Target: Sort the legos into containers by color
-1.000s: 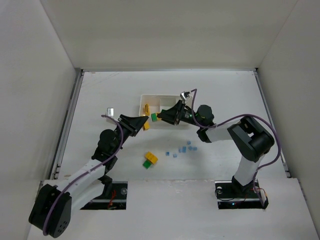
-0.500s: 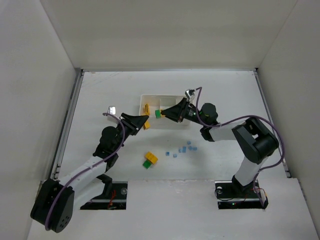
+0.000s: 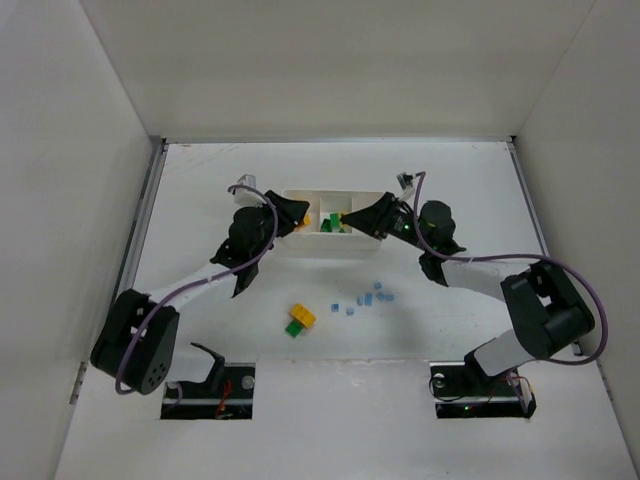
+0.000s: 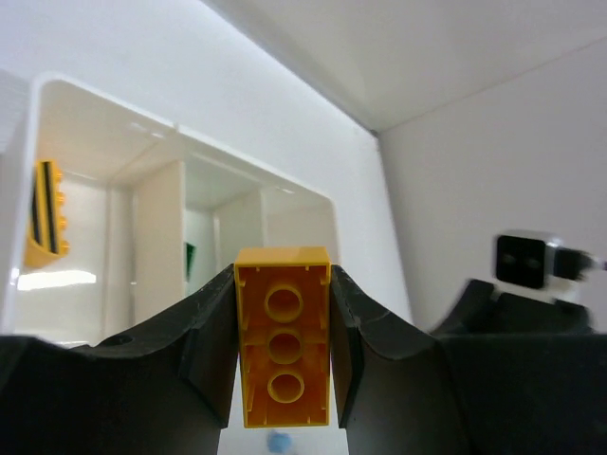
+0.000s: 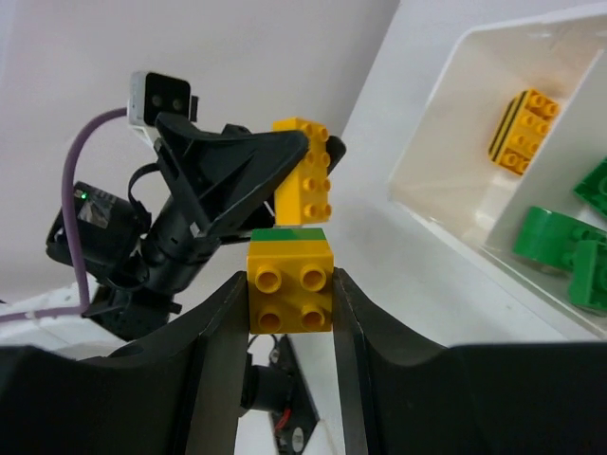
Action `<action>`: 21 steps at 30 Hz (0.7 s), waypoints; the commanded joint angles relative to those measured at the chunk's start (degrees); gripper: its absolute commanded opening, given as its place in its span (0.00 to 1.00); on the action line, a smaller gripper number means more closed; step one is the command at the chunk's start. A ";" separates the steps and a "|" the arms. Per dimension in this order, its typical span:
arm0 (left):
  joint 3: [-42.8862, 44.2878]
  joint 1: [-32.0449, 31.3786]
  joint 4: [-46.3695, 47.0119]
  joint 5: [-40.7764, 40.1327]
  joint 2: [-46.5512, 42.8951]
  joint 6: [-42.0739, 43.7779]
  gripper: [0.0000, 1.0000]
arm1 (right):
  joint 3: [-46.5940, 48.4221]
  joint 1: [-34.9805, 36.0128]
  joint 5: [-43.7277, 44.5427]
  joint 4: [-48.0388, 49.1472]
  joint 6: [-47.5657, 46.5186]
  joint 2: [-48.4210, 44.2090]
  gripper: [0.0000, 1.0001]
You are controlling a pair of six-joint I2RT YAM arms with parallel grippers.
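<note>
My left gripper (image 3: 300, 216) is shut on a yellow brick (image 4: 283, 349), held at the left end of the white tray (image 3: 345, 192). My right gripper (image 3: 343, 218) is shut on a yellow-green joined pair (image 5: 290, 284) over the tray's middle. The two grippers face each other, a small gap apart. In the right wrist view the left gripper's yellow brick (image 5: 305, 178) hangs just beyond my pair. The tray (image 5: 446, 142) holds a yellow brick (image 5: 522, 131) in its left compartment and green bricks (image 5: 560, 242) in the middle one. The left wrist view shows the tray (image 4: 114, 106) too.
A loose yellow-green pair (image 3: 300, 320) lies on the table in front of the tray. Several tiny light blue pieces (image 3: 366, 298) are scattered to its right. White walls close in the table at the back and on both sides.
The left gripper has moved back from the tray's front left to above it; the right has shifted a little over it. The left went to its left end with the yellow brick, the right to its middle.
</note>
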 commanded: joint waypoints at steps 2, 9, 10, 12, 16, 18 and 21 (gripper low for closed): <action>4.97 -1.53 -2.30 -6.31 4.80 7.22 0.14 | 0.30 0.24 2.35 -4.68 -6.34 -2.19 0.34; 9.46 -2.77 -4.23 -10.96 10.61 12.68 0.32 | -0.84 0.68 2.26 -4.07 -6.78 -2.98 0.34; 9.63 -2.85 -4.49 -11.84 10.79 13.21 0.35 | -0.93 0.85 2.26 -4.07 -6.87 -2.98 0.34; 10.07 -2.86 -4.59 -12.90 10.88 14.09 0.42 | -0.93 1.20 2.26 -3.98 -6.87 -2.72 0.34; 10.34 -2.94 -4.67 -13.17 10.18 14.53 0.52 | -0.93 1.91 2.35 -3.45 -6.70 -2.10 0.34; 10.16 -2.94 -4.67 -13.17 9.39 14.62 0.53 | -0.93 2.00 2.35 -3.19 -6.61 -2.10 0.34; 9.20 -3.12 -4.67 -12.47 7.29 13.74 0.53 | -1.02 2.08 2.35 -3.01 -6.43 -2.28 0.34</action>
